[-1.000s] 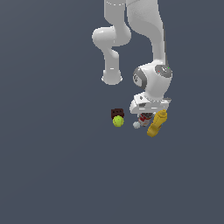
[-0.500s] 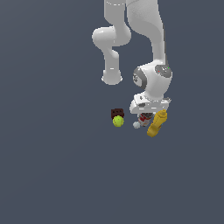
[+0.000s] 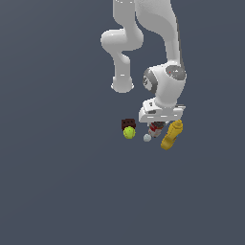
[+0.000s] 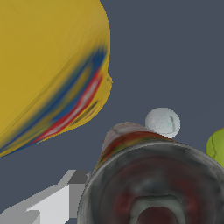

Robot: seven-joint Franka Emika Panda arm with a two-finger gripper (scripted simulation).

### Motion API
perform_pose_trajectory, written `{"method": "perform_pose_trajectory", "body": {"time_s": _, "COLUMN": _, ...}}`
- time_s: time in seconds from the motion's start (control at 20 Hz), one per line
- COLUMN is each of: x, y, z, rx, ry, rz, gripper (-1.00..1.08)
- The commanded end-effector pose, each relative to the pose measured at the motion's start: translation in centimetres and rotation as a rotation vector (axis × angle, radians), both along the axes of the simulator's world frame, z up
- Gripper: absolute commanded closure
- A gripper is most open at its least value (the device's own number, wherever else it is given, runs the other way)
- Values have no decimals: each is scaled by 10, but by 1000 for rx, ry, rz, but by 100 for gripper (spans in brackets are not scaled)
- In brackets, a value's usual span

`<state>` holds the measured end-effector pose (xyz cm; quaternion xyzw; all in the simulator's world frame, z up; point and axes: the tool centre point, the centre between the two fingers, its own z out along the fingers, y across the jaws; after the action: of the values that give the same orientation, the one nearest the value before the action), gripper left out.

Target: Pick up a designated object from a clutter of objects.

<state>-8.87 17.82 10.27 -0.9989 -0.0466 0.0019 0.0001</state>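
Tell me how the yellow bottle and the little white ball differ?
The yellow bottle is long, leaning and much bigger; the white ball is round and tiny. The bottle is yellow with red and blue stripes, the ball plain pale. Both rest on the grey floor beside the can.

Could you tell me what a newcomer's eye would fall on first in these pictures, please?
Probably the white arm, reaching down from the top of the exterior view onto a small cluster on the dark floor. There, the yellow bottle lies at the exterior view's right, the yellow-green ball sits at its left, and the red-white can is under the tool. In the wrist view, the can's dark lid and the bottle fill most of the picture.
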Motion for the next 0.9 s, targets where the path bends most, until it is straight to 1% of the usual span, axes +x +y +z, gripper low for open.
{"method": "perform_pose_trajectory", "body": {"time_s": 0.0, "x": 6, "y": -11, "z": 15, "rx": 2, "ry": -4, "rz": -1, "gripper": 108}}
{"method": "perform_pose_trajectory", "body": {"time_s": 0.3, "x": 22, "y": -45, "z": 58, "rx": 4, "ry": -3, "rz": 0, "gripper": 108}}
{"method": "perform_pose_trajectory", "body": {"time_s": 0.85, "x": 59, "y": -127, "z": 160, "rx": 6, "ry": -3, "rz": 0, "gripper": 108}}
